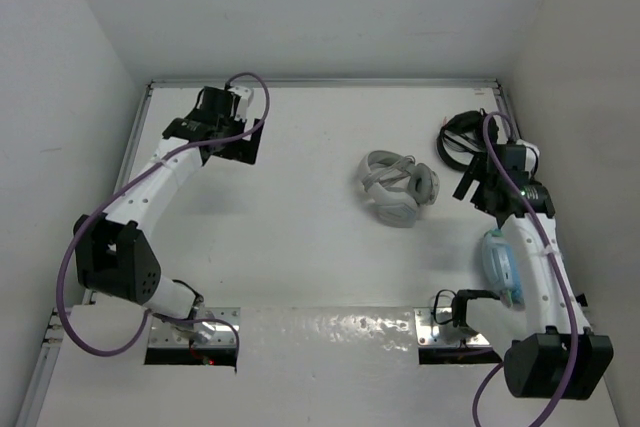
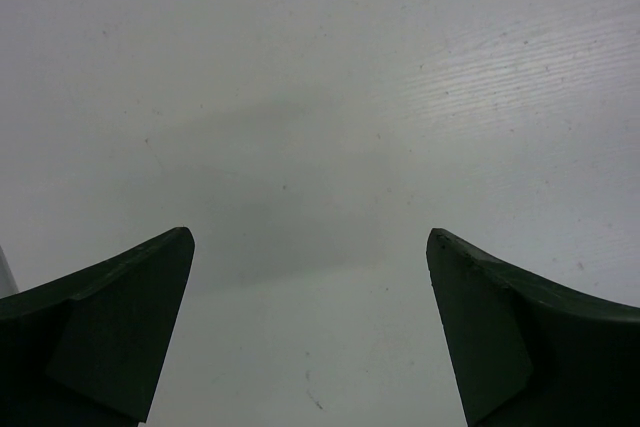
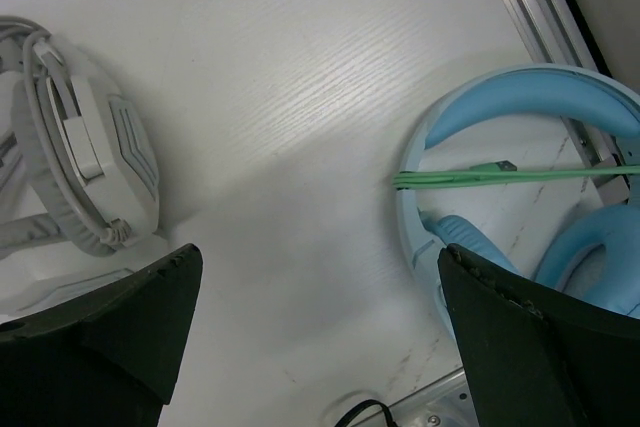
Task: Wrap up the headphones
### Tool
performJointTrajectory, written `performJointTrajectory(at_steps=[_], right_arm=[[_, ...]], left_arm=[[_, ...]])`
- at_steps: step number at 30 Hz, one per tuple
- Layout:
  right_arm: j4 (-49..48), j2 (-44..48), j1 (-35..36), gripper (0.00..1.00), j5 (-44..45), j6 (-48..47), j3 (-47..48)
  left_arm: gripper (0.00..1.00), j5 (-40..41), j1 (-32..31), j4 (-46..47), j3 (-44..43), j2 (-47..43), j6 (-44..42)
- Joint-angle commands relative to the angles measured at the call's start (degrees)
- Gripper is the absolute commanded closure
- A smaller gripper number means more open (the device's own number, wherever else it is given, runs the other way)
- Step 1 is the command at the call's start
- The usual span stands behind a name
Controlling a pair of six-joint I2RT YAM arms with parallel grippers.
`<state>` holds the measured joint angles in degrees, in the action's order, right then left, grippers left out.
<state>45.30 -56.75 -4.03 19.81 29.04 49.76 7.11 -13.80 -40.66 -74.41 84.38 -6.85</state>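
The white headphones (image 1: 398, 187) lie folded on the table right of centre, apart from both grippers. In the right wrist view one grey-trimmed earcup (image 3: 95, 162) shows at the left, with thin grey cable (image 3: 42, 65) lying along its band. My right gripper (image 1: 480, 183) hovers just right of them, over bare table between the white pair and a light blue pair. Its jaws (image 3: 315, 257) stand wide open and hold nothing. My left gripper (image 1: 228, 135) is far off at the back left, open (image 2: 310, 237) over bare table.
Light blue headphones (image 3: 520, 127) with a green cable (image 3: 520, 175) lie at the right edge, partly under my right arm (image 1: 503, 267). Black headphones (image 1: 460, 137) sit in the back right corner. A metal rail (image 3: 530, 7) edges the table on the right.
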Motion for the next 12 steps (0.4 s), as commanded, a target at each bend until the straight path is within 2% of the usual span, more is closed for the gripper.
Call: performJointTrajectory(at_steps=[1,12], right_arm=[[-1.79,0.68,0.17,0.01,2.16,2.16,2.18],[-2.23,5.16,0.17,0.01,5.85,3.92,-1.5]], left_arm=[[0.0,-0.86,0.44,5.59,-0.3,-2.38,2.63],[0.0,-1.75,0.44,7.18,4.45,-4.75,2.63]])
